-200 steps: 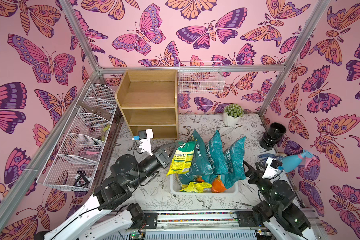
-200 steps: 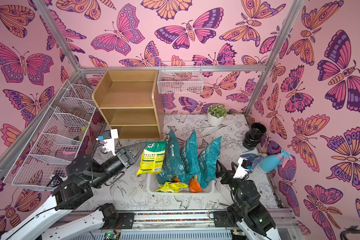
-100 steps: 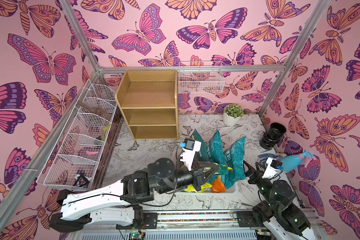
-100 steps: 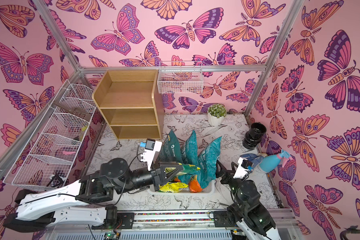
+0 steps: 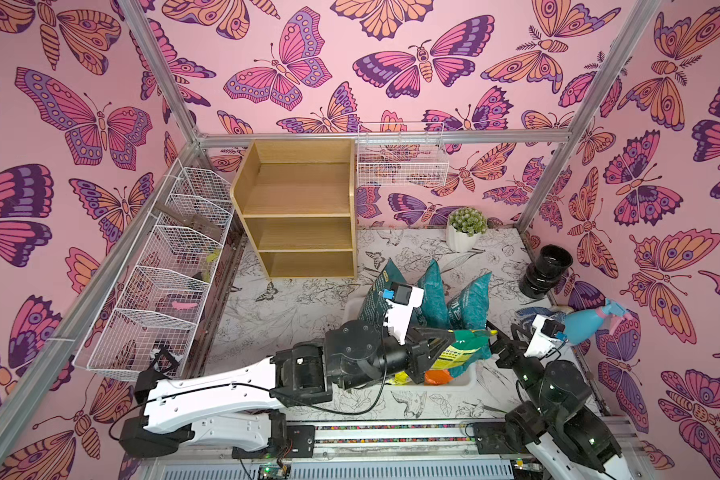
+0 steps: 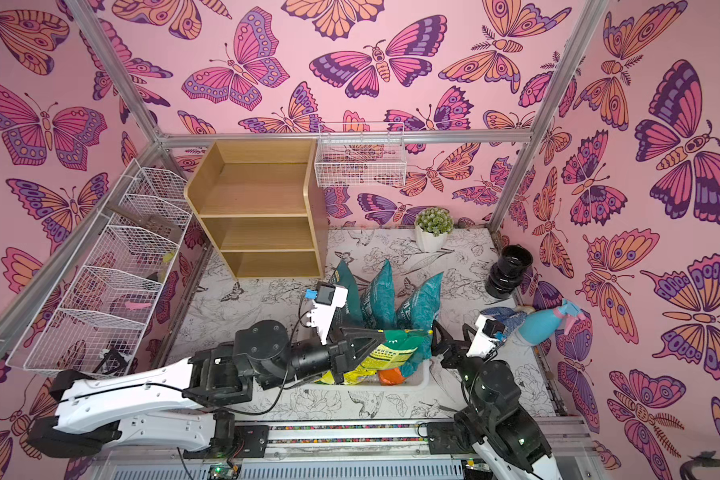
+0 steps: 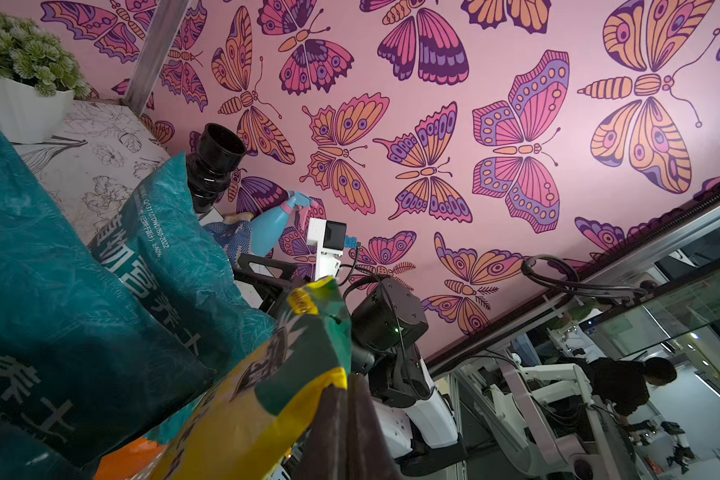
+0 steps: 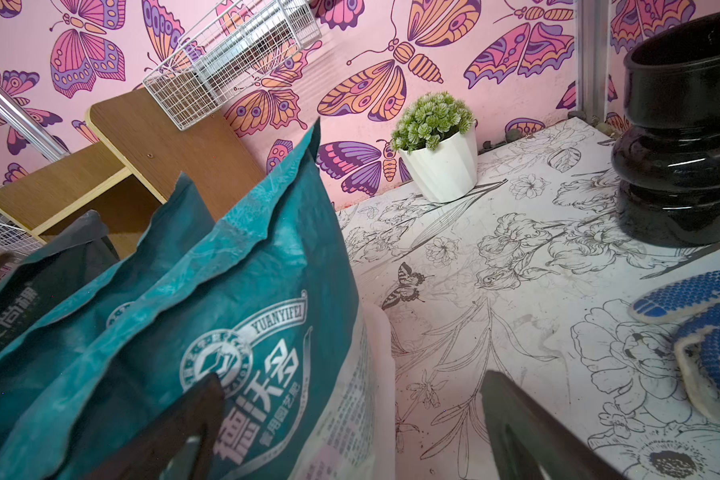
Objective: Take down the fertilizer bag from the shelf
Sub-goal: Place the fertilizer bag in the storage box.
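Note:
The fertilizer bag (image 5: 468, 351) (image 6: 395, 347) is green and yellow and hangs tilted over the front of a white bin (image 5: 470, 376). My left gripper (image 5: 447, 338) (image 7: 347, 390) is shut on its yellow edge (image 7: 275, 374). The light-wood shelf (image 5: 300, 199) (image 6: 258, 199) stands at the back left with all three tiers bare. My right gripper (image 5: 504, 332) (image 8: 350, 395) is open beside the bin's right side and holds nothing. One of its fingers (image 8: 200, 399) lies in front of a teal bag (image 8: 225, 291).
Three teal bags (image 5: 433, 291) stand upright in the bin. A potted plant (image 5: 462, 237), stacked black pots (image 5: 545, 272), a blue glove (image 5: 533, 311) and a spray bottle (image 5: 591, 324) sit to the right. Wire baskets (image 5: 163, 282) line the left wall, and another basket (image 5: 402, 162) hangs on the back wall.
My left arm has swung right from the bin's left side, carrying the fertilizer bag across to the bin's front right. The right arm has not moved.

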### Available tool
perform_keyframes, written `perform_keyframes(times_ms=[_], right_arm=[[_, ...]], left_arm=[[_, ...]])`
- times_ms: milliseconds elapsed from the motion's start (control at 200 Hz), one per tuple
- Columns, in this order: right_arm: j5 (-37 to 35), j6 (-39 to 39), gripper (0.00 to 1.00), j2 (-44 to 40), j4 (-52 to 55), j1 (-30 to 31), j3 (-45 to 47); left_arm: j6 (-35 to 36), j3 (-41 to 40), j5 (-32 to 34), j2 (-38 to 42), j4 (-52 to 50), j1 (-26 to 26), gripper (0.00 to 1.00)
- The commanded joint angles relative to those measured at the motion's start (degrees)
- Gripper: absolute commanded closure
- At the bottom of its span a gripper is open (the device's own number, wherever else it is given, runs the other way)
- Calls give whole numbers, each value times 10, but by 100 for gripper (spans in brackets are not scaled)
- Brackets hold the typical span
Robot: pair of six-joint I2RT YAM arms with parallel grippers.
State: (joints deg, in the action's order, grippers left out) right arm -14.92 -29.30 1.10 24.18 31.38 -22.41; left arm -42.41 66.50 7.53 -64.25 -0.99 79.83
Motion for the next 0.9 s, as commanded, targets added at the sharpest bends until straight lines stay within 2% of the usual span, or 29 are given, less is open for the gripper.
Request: perform_keyframes(times_ms=[0,130,416,601,776,896], right_arm=[[-4,6,1,-11,12,4,-3],[-37,-6,1,-11,28,4,-8],[-67,-20,1,-11,58,4,-22],[-67,-22,1,-11,61,4,-24],[-66,-22,1,-11,58,4,-23],[-68,-21,1,-11,60,4,-24]], left_arm=[[-1,-39,-9,-23,92,-1,99],[-23,-90,-6,-37,150,-1,99],[-16,-202,40,-22,251,-11,99],[-81,-250,19,-60,300,-40,99],[-127,-276,100,-64,296,-39,99],[-130,-243,152,-81,265,-19,99]])
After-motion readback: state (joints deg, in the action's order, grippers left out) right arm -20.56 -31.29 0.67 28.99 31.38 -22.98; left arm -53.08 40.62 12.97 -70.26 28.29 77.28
